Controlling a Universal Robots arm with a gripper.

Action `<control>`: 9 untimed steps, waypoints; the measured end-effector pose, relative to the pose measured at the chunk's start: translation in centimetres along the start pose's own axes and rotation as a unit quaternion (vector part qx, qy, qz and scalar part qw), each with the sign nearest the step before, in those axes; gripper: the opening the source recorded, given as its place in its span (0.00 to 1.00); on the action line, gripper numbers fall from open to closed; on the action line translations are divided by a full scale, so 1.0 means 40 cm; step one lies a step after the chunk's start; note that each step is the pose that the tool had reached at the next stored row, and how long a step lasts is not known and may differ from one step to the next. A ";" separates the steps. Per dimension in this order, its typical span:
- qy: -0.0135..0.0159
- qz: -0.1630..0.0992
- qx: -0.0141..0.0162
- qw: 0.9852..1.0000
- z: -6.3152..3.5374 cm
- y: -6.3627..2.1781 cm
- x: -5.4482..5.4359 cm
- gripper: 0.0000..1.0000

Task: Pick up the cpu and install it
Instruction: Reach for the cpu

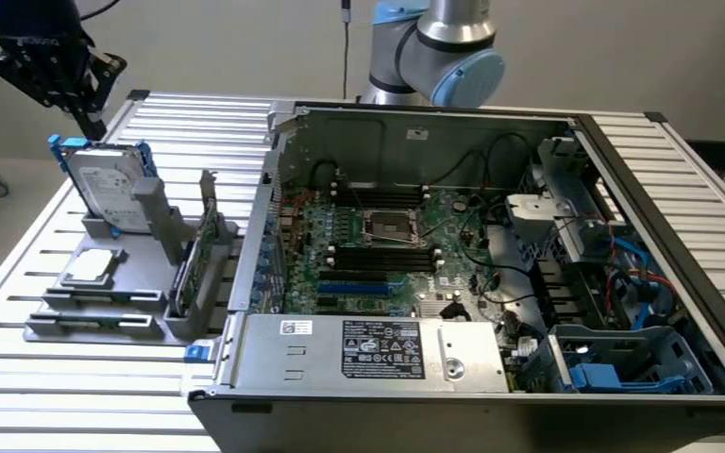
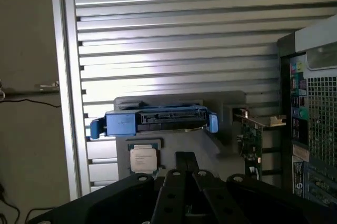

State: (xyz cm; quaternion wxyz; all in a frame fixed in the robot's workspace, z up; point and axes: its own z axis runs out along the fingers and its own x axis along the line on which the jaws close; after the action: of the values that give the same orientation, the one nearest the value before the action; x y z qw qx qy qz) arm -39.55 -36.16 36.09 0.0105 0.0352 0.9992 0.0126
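Note:
The cpu [image 1: 92, 267] [image 2: 143, 159], a small silver square chip, lies flat on the grey holder stand [image 1: 98, 302] at the exterior view's left. My gripper [image 1: 90, 121] hangs high above the grey holder stand, near the upright hard drive [image 1: 107, 186] and well above the cpu. Its fingers [image 2: 184, 174] are shut with nothing between them. Inside the open computer case [image 1: 489, 264], the metal-framed socket [image 1: 384, 226] sits in the middle of the motherboard.
The hard drive with blue bracket [image 2: 152, 120] stands upright in the stand just behind the cpu. An expansion card [image 1: 199, 255] stands on edge between stand and case. The slatted metal table [image 1: 199, 123] extends around everything.

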 end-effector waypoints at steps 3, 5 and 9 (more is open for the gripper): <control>0.001 0.000 0.003 1.000 0.002 0.000 0.033 0.11; 0.002 -0.001 0.006 1.000 0.003 0.000 0.050 0.11; 0.004 -0.005 0.015 1.000 0.005 -0.001 0.068 0.11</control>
State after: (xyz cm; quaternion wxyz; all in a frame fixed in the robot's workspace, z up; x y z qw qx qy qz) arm -42.27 -35.99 35.85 0.0058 0.0299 0.9995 -0.0022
